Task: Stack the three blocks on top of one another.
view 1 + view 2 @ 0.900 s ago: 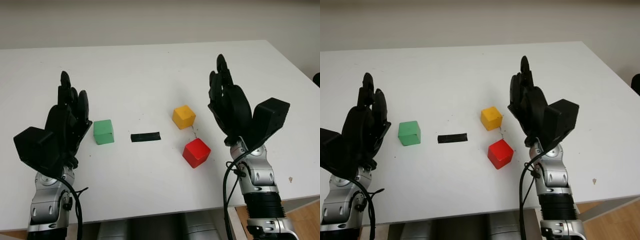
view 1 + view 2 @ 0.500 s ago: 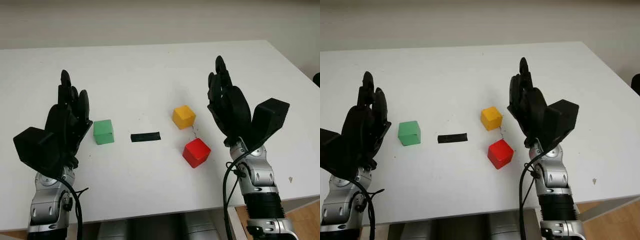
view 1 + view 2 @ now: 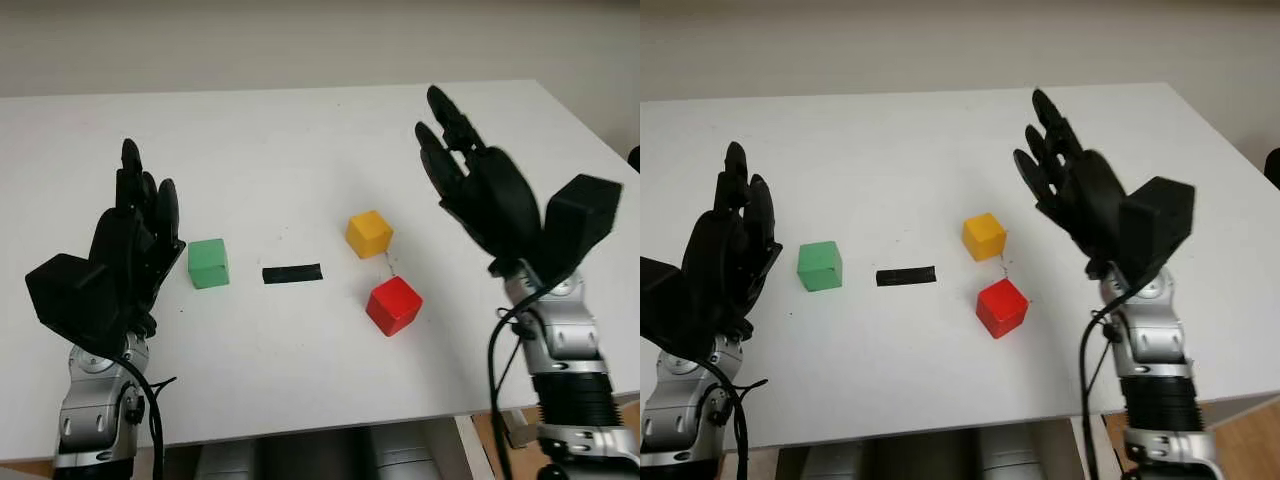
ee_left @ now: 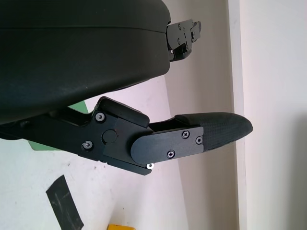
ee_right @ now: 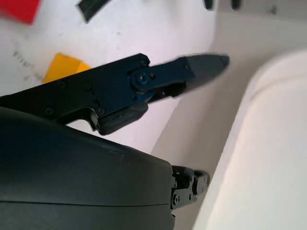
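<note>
A: Where is the right black robot hand (image 3: pixel 478 185)?

B: Raised above the white table (image 3: pixel 300 130), right of the blocks, open, holding nothing. The left black robot hand (image 3: pixel 125 245) is open too, just left of the green cube.

A: How many blocks?

B: Three, all apart on the table: one green wooden cube (image 3: pixel 208 263), one yellow wooden cube (image 3: pixel 368 233), one red wooden cube (image 3: pixel 393 305) just in front of the yellow. One strip of black tape (image 3: pixel 292 273) lies between green and yellow

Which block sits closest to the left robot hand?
The green block, just beside the left robot hand. The yellow block and red block lie past the black strip.
</note>
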Available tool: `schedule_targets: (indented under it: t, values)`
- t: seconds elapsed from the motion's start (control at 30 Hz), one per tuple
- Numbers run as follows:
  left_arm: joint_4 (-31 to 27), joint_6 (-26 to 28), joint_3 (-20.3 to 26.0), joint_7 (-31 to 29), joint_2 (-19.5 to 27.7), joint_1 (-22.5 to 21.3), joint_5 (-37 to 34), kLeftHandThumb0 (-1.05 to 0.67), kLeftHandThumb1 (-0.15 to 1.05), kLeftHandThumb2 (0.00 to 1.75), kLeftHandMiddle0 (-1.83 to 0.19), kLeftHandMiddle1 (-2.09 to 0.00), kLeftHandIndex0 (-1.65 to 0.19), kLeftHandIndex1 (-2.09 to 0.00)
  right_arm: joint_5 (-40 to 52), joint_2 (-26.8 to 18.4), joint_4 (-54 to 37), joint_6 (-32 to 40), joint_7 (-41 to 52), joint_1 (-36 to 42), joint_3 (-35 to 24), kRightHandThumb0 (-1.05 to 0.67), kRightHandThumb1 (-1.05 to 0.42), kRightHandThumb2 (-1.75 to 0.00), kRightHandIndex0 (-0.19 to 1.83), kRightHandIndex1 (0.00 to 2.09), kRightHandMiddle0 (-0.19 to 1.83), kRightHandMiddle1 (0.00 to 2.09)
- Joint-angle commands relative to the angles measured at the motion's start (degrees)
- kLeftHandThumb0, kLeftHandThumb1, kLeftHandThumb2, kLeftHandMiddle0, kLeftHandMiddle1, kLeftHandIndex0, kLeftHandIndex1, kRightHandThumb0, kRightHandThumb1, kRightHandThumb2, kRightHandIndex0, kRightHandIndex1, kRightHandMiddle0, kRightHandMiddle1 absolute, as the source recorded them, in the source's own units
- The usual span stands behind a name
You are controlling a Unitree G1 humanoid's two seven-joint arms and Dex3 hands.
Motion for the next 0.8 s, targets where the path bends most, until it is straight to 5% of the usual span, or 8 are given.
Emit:
schedule_targets:
  t: [0.0, 0.33, 0.53, 0.77]
  values:
    - [-0.9, -0.1, 0.0, -0.1, 0.0, 0.3, -0.1, -0.77, 1.05, 0.60, 0.19, 0.00, 0.19, 0.00, -3.4, -4.9, -2.2, -3.1, 1.2, -1.0, 0.0, -0.62, -0.82, -0.03, 0.36, 0.22, 0.32, 0.32]
    - [-0.8, 0.1, -0.4, -0.5, -0.1, 0.4, -0.2, -0.76, 1.05, 0.62, 0.19, 0.00, 0.19, 0.00, -16.5, -18.9, -9.3, -14.0, 8.7, 4.2, 2.9, -0.59, -0.76, -0.06, 0.44, 0.08, 0.45, 0.08]
    - [-1.0, 0.6, -0.7, -0.5, 0.0, 0.5, 0.3, -0.76, 1.05, 0.63, 0.19, 0.00, 0.19, 0.00, -27.9, -21.4, -9.4, -27.3, 4.0, 7.8, 5.2, -0.70, -0.78, -0.06, 0.47, 0.08, 0.48, 0.07]
    - [-0.5, 0.1, -1.0, -0.5, -0.1, 0.4, 0.4, -0.76, 1.05, 0.62, 0.19, 0.00, 0.19, 0.00, -36.9, -20.0, -7.6, -33.2, -0.9, 8.7, 9.3, -0.78, -0.78, -0.05, 0.33, 0.01, 0.46, 0.06]
